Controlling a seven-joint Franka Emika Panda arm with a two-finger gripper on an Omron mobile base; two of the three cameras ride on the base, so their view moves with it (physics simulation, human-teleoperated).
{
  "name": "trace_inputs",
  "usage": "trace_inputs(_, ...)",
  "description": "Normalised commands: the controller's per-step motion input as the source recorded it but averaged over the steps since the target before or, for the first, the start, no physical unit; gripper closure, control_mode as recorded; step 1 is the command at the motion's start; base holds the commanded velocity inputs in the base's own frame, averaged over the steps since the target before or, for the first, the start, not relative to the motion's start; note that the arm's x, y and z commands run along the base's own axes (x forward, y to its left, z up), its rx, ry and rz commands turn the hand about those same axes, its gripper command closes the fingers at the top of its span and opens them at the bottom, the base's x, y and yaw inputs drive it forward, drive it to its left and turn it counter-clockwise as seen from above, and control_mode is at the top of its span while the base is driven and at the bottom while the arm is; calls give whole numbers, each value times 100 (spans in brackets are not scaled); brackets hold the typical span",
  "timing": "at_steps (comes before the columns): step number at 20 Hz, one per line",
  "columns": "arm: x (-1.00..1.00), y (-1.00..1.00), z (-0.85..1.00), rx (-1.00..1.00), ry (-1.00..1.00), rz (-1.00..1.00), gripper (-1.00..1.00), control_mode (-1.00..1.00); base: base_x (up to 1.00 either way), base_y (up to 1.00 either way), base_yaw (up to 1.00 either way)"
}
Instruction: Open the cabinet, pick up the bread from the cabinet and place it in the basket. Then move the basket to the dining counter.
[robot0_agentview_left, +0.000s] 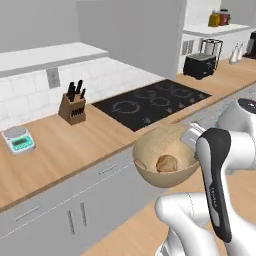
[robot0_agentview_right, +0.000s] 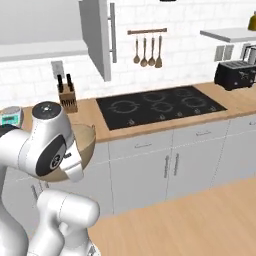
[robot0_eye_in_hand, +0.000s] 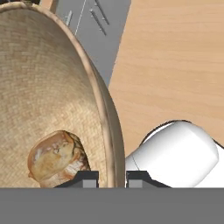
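gripper clamping basket rim, bread inside

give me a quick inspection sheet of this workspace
surface: wooden worktop with a black cooktop set in it
job's things: basket lifted off the worktop, bread inside; cabinet door open
clutter: knife block, scale, toaster, hanging utensils
grippers: gripper shut on the basket rim, one of its fingers inside the rim, the other outside
cables: nothing seen
surroundings: white tile backsplash, grey drawers, wood floor
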Motion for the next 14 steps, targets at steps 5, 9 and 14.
trace_inputs(5,0,0,0,0,0,0,100,100,0,19,-95)
trace_inputs(9,0,0,0,0,0,0,100,100,0,22,-95)
trace_inputs(14,0,0,0,0,0,0,100,100,0,29,-95)
